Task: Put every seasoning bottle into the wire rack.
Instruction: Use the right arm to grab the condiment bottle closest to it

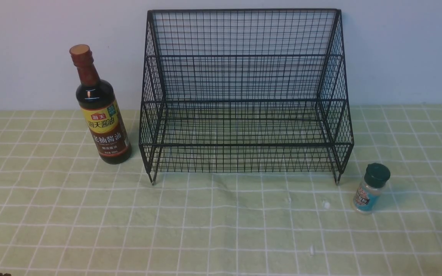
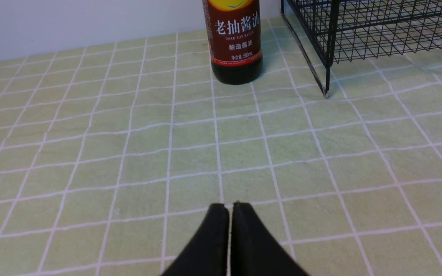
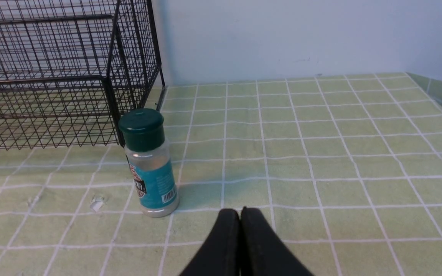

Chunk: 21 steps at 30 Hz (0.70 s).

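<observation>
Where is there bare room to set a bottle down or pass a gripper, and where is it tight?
Both tiers of the wire rack are bare. The cloth in front of it, between soy-sauce bottle and shaker, is free but for white specks. Tight: the gap between soy-sauce bottle and rack's left side; shaker near its right front leg.

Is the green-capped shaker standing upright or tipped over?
Upright. The shaker stands on its base on the cloth, green cap on top, beside the wire rack.
</observation>
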Tool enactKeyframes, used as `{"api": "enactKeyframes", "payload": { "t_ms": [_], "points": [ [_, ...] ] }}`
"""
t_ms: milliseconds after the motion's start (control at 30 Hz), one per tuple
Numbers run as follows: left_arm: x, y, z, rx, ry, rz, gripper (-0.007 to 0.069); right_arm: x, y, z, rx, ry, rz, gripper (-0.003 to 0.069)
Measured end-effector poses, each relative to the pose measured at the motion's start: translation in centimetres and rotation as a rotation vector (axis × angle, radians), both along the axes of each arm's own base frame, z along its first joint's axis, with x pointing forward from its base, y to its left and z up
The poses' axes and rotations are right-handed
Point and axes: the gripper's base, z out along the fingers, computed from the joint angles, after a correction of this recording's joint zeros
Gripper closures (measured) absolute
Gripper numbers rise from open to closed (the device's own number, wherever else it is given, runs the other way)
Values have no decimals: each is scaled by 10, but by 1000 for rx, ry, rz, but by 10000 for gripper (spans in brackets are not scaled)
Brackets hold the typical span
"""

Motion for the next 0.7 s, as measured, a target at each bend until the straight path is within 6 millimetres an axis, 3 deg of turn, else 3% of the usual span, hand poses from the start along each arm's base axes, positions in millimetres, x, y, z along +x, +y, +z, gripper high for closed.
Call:
{"api": "enactKeyframes", "payload": {
  "t_ms": [100, 300, 400, 700],
  "points": [
    [0, 0, 0, 0, 0, 0, 631, 0, 1, 1, 41, -11, 1, 673],
    [0, 0, 0, 0, 0, 0, 631, 2, 4, 22, 515, -251, 6, 673],
    [0, 0, 0, 0, 0, 0, 631, 1, 2, 28, 632, -323, -1, 673],
    [0, 0, 0, 0, 0, 0, 631, -1, -3, 43, 749, -467, -12, 673]
  ]
}}
